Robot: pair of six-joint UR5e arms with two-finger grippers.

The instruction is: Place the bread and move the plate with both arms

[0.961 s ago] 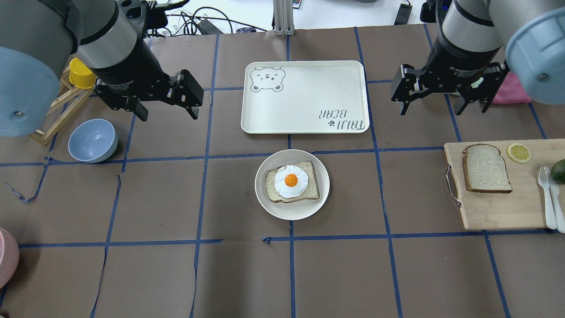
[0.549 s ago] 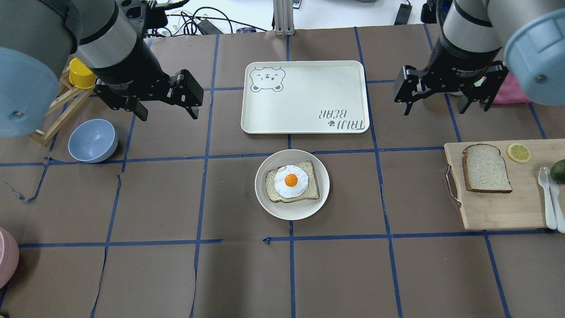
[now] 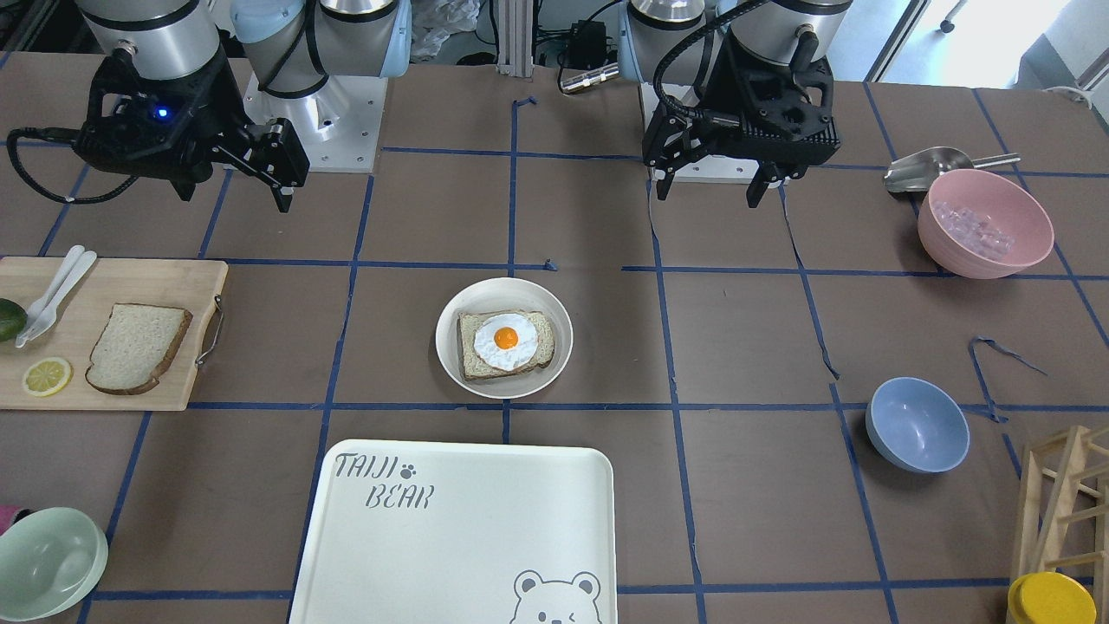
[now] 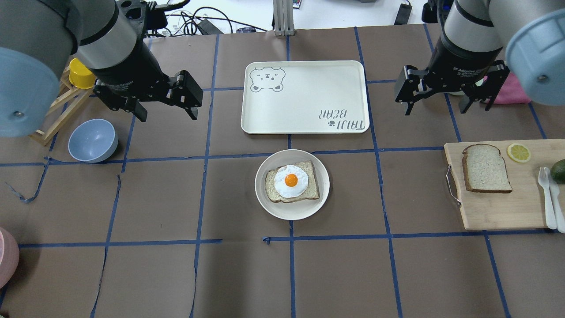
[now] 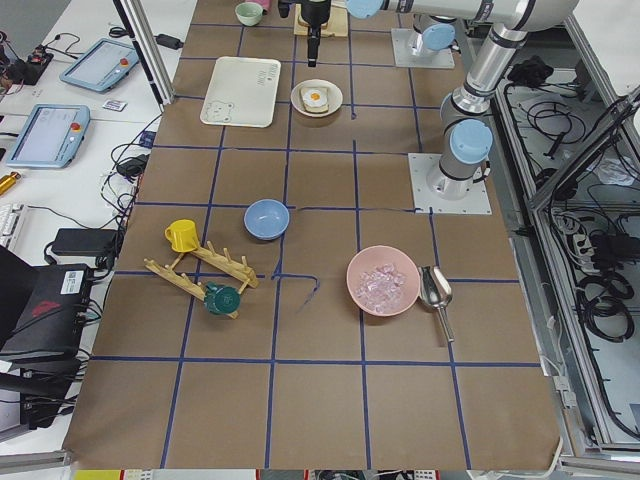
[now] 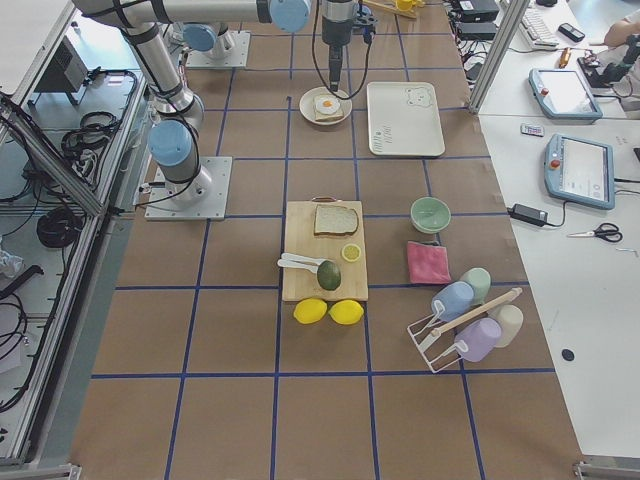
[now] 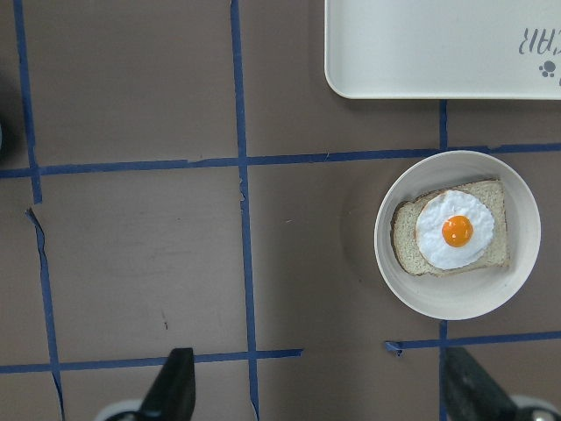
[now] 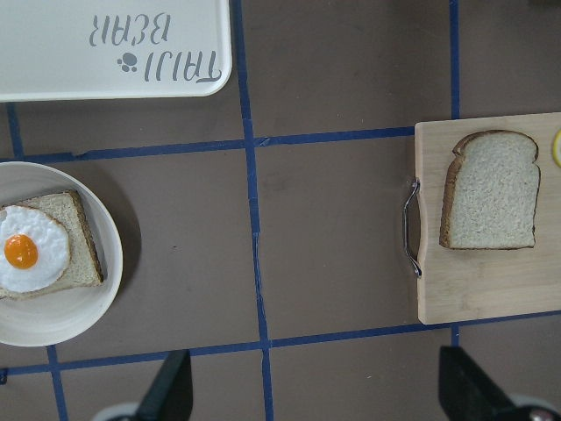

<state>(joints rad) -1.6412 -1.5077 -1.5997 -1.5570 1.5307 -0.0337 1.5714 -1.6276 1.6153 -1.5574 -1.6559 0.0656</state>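
The plain bread (image 4: 485,168) lies flat on a wooden cutting board at the right; it also shows in the right wrist view (image 8: 491,191). The round cream plate (image 4: 292,213) sits at the table's middle and bears a squarer slice with a fried egg (image 4: 291,181). My right gripper (image 4: 435,111) hovers open and empty, beyond the board and above the table. My left gripper (image 4: 169,115) hovers open and empty at the far left, well apart from the plate. In the left wrist view the plate (image 7: 456,298) lies to the right.
A white bear-printed tray (image 4: 304,97) lies just beyond the plate. The cutting board (image 4: 499,207) also holds a lemon slice (image 4: 518,152), white cutlery (image 4: 549,194) and an avocado. A blue bowl (image 4: 92,140), a wooden rack with a yellow cup (image 4: 81,73) and a pink bowl (image 3: 985,224) stand at the left.
My right gripper has shifted slightly to the right in the overhead view, still open. The left arm, the bread and the plate have not moved.
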